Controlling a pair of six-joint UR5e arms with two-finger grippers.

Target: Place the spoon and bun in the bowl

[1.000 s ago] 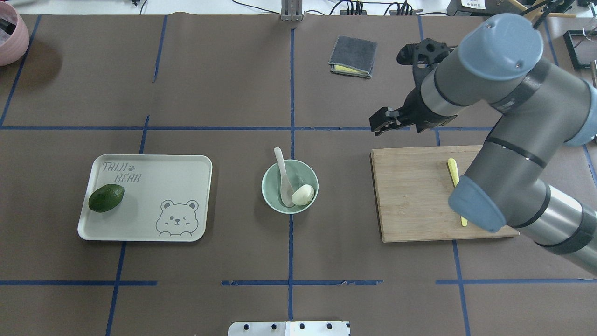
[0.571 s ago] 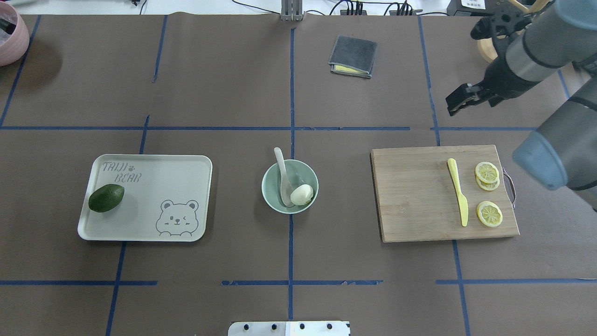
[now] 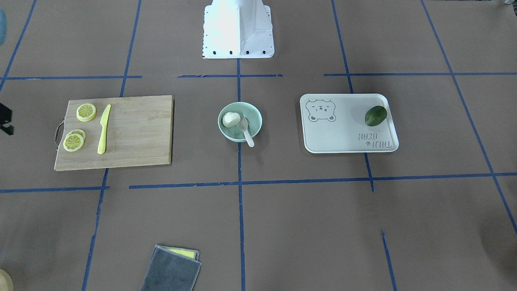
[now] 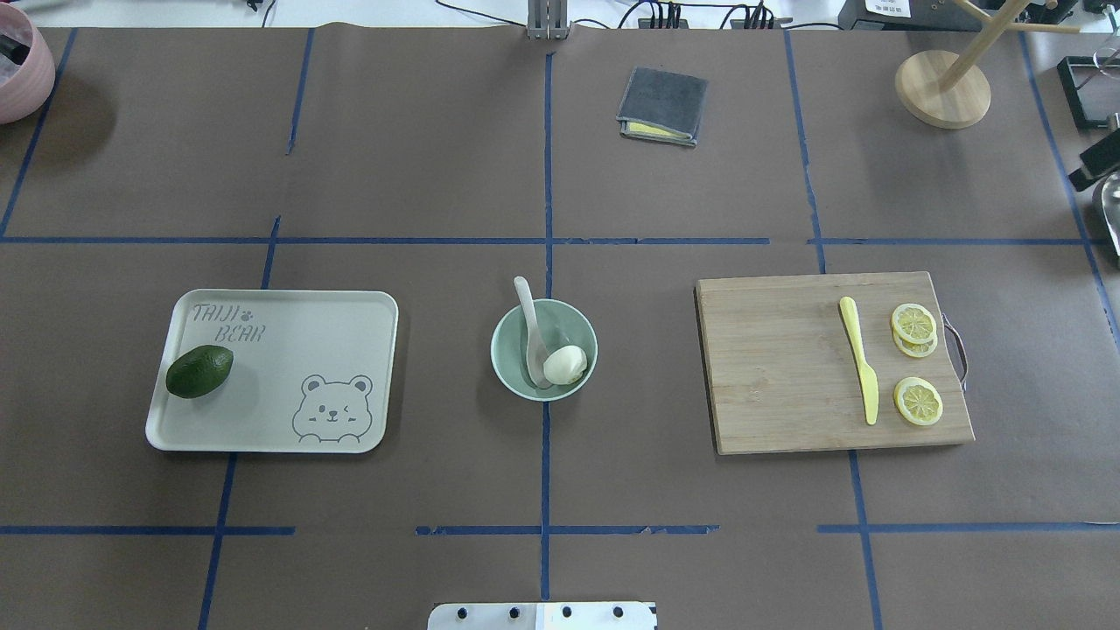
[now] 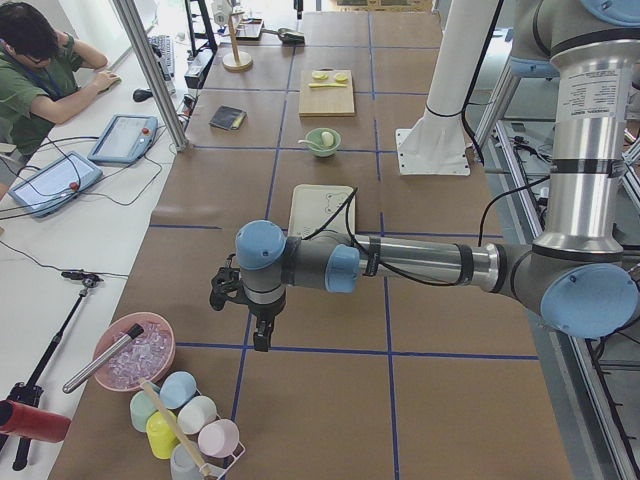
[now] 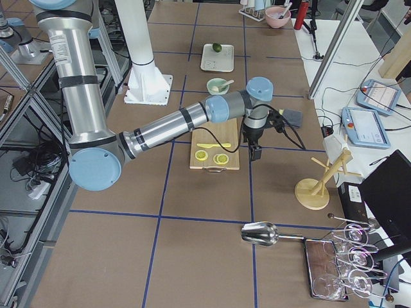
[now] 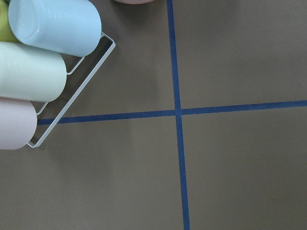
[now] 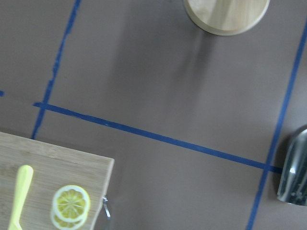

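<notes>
The bun [image 4: 567, 364] and the spoon [image 4: 530, 328] lie touching inside the bowl [image 4: 504, 350], the handle leaning over its rim, so the job looks finished; best park both arms well clear. Whether the right tool [image 6: 255, 154] or the left tool [image 5: 259, 338] is open, I cannot tell

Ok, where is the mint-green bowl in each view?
Exterior front-facing: bowl in the centre, below the robot base.
Overhead exterior: bowl near the picture's centre.
Exterior left: bowl small, upper middle.
Exterior right: bowl small, upper middle.
Left wrist-mounted: not in it.
Right wrist-mounted: not in it.
Landmark: it sits between the bear tray and the cutting board.
</notes>
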